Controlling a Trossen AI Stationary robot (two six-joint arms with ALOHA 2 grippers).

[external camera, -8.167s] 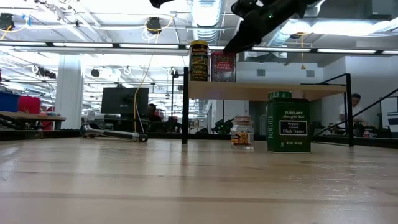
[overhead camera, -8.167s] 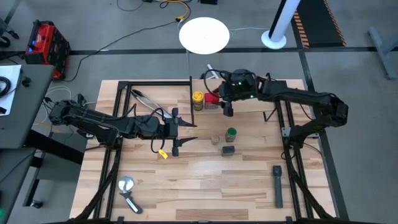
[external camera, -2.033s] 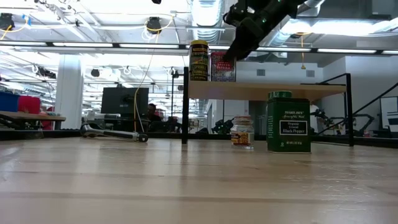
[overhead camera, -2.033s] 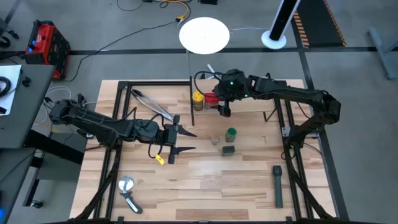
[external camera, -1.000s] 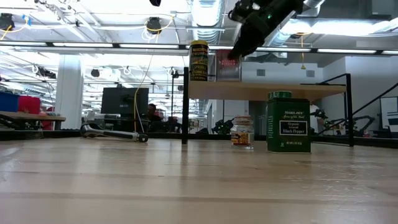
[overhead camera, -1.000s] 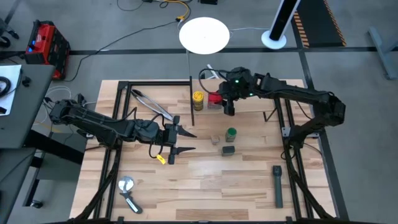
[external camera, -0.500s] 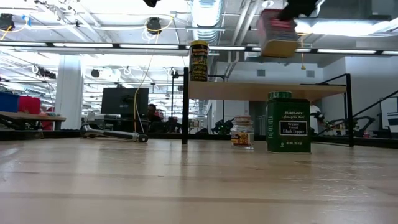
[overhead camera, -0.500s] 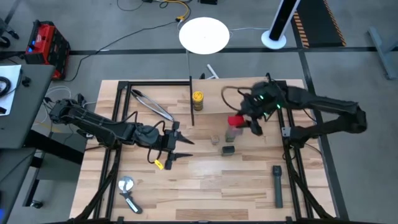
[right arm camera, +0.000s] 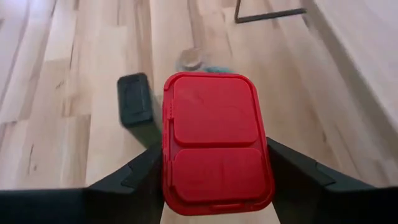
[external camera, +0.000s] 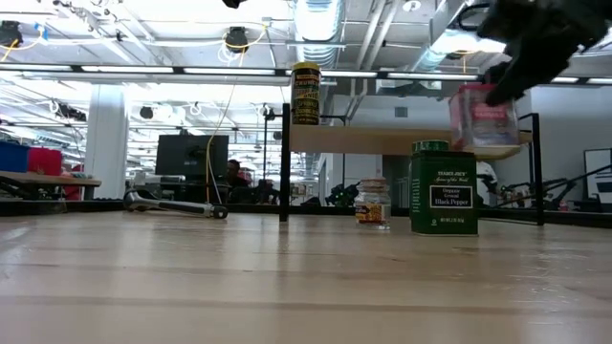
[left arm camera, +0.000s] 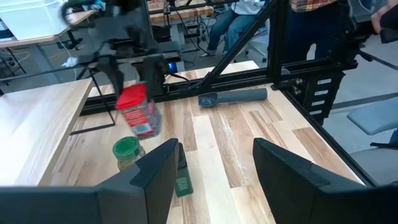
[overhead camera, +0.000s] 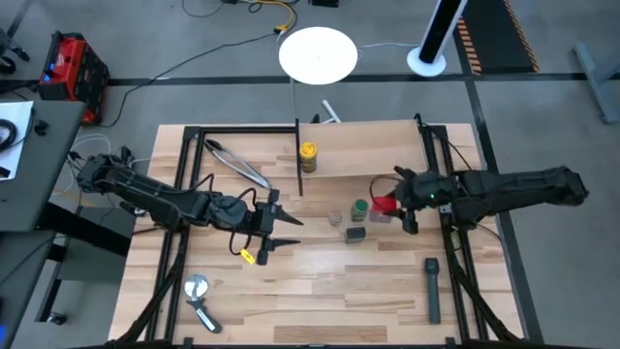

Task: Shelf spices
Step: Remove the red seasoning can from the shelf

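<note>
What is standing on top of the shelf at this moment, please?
Only the yellow jar stands on the shelf, near its left end. The right gripper holds the red tin in the air, off the shelf. Nothing on the shelf top looks hidden.

red tin point(external camera: 483, 117) motion-blurred, green-lidded jar point(right arm camera: 208, 69) mostly hidden behind it, clear-tan jar point(right arm camera: 190, 59) blurred

Two dark arms point(overhead camera: 165, 199), black cabling.
</note>
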